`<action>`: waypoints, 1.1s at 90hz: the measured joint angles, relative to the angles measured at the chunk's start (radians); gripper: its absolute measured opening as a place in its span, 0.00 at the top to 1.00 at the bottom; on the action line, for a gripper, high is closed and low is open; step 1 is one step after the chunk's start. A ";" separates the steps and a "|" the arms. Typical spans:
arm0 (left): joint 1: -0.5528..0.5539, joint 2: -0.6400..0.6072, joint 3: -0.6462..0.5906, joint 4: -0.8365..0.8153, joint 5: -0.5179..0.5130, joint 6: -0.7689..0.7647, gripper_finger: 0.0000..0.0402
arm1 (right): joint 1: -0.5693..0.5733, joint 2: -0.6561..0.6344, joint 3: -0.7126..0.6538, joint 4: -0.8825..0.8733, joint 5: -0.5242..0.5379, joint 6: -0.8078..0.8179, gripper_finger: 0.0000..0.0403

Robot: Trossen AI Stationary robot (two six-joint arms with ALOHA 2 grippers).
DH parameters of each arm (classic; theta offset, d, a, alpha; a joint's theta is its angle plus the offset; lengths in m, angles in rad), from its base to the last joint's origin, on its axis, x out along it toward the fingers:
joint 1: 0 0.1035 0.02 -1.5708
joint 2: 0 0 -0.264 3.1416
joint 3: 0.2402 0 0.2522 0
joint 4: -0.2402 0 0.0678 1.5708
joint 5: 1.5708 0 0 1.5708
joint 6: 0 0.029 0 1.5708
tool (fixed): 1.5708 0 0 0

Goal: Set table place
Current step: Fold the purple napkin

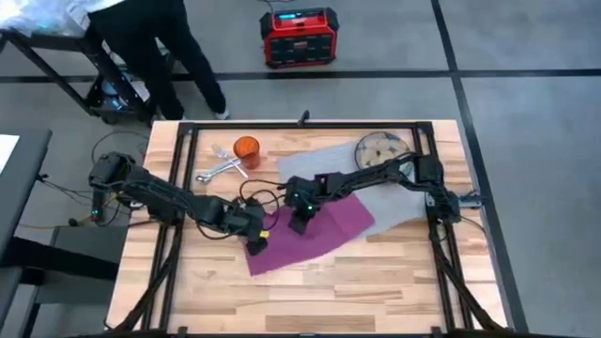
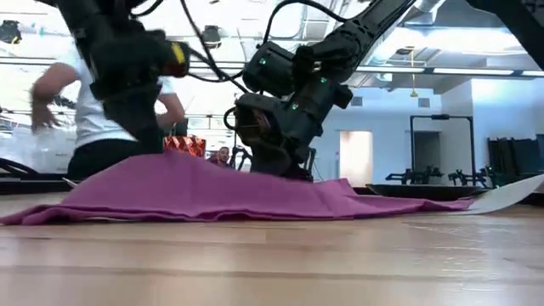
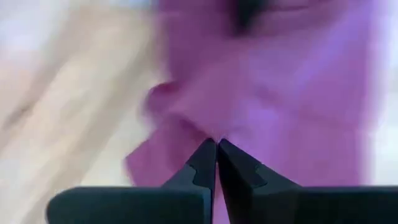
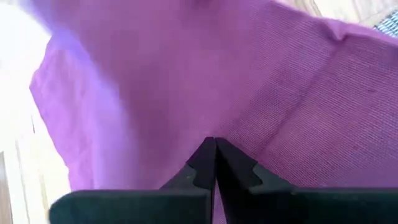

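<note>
Left gripper [image 1: 255, 237], right gripper [image 1: 299, 223] both pinch napkin [image 1: 324, 225] (overlapping mat [image 1: 399, 202]); cup [image 1: 246, 148] apart.

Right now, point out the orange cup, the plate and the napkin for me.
orange cup [image 1: 246, 148], high view, on its rim opening.
plate [image 1: 379, 148], high view, on its patterned centre.
napkin [image 1: 324, 228], high view, on its flat magenta middle.

napkin [image 1: 310, 230] magenta | mat [image 1: 390, 202] grey | cup [image 1: 246, 150] orange | plate [image 1: 379, 148] beige patterned
</note>
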 joint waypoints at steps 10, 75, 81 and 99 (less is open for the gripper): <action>-0.023 0.000 0.002 0.037 0.027 -0.018 1.00 | -0.011 0.001 0.000 0.000 -0.022 0.018 1.00; -0.067 -0.036 -0.019 -0.342 -0.069 -0.165 0.90 | 0.070 -0.194 -0.004 0.011 0.031 -0.012 0.83; -0.075 -0.035 -0.019 -0.265 -0.074 -0.023 0.89 | 0.091 -0.233 -0.003 -0.019 0.043 -0.017 0.79; -0.036 -0.016 -0.088 -0.227 -0.056 0.056 0.90 | 0.153 -0.328 -0.002 -0.237 0.229 -0.025 0.79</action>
